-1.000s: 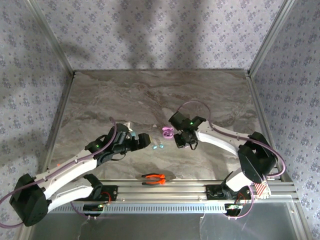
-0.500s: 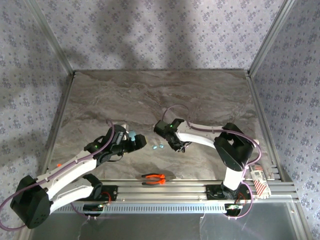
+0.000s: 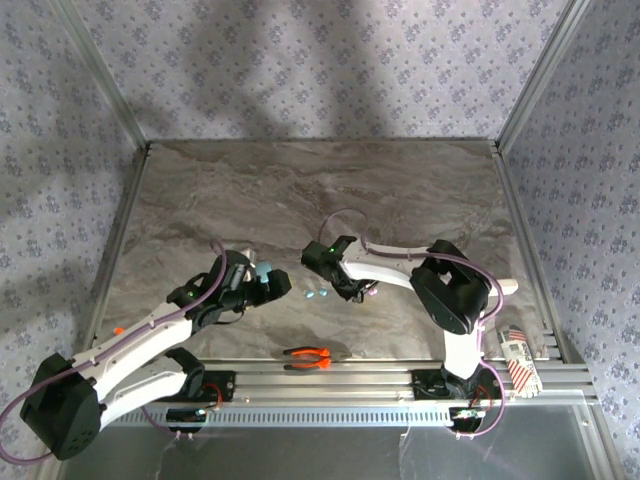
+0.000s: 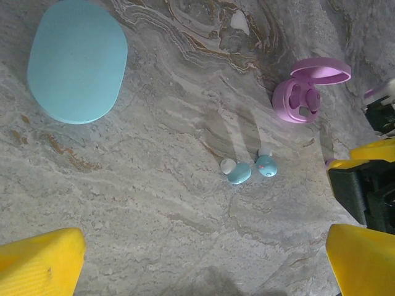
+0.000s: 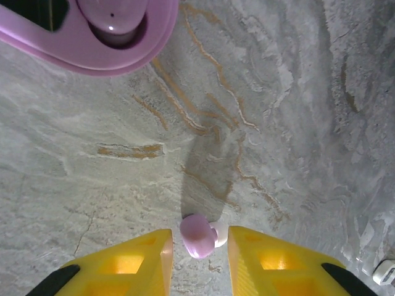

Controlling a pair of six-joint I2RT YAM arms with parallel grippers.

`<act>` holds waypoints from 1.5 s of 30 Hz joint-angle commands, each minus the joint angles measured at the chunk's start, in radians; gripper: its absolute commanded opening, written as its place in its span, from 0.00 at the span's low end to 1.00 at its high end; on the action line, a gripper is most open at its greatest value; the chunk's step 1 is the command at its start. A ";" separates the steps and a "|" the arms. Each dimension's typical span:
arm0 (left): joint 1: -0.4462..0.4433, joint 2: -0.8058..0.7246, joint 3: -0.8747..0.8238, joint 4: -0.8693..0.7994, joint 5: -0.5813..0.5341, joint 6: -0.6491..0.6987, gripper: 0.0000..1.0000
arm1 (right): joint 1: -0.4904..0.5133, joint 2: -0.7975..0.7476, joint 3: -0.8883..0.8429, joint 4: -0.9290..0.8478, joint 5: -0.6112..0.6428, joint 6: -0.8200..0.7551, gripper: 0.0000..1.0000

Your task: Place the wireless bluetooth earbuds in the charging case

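The right gripper (image 5: 199, 242) sets its jaws parted either side of a tiny pinkish-purple earbud (image 5: 196, 235) on the grey marbled tabletop (image 5: 278, 123), not touching it, apart from the open purple oval case (image 5: 117, 37). The left gripper (image 4: 203, 265) hangs, jaws released wide, above two tiny teal earbuds (image 4: 239, 174).

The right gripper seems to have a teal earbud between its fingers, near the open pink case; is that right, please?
No: the earbud between the fingers of the right gripper is pink, not teal, as the right wrist view shows; the open pink case is indeed near.
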 commanded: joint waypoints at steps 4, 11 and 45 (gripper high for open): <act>0.006 -0.026 -0.004 -0.015 0.016 0.001 1.00 | -0.003 0.037 0.030 -0.040 0.009 -0.011 0.30; 0.007 -0.034 -0.006 -0.016 0.015 0.000 1.00 | -0.007 0.061 0.037 -0.048 0.004 -0.008 0.29; 0.009 -0.057 -0.012 -0.033 0.007 -0.008 1.00 | -0.043 0.086 0.046 -0.047 -0.042 -0.011 0.17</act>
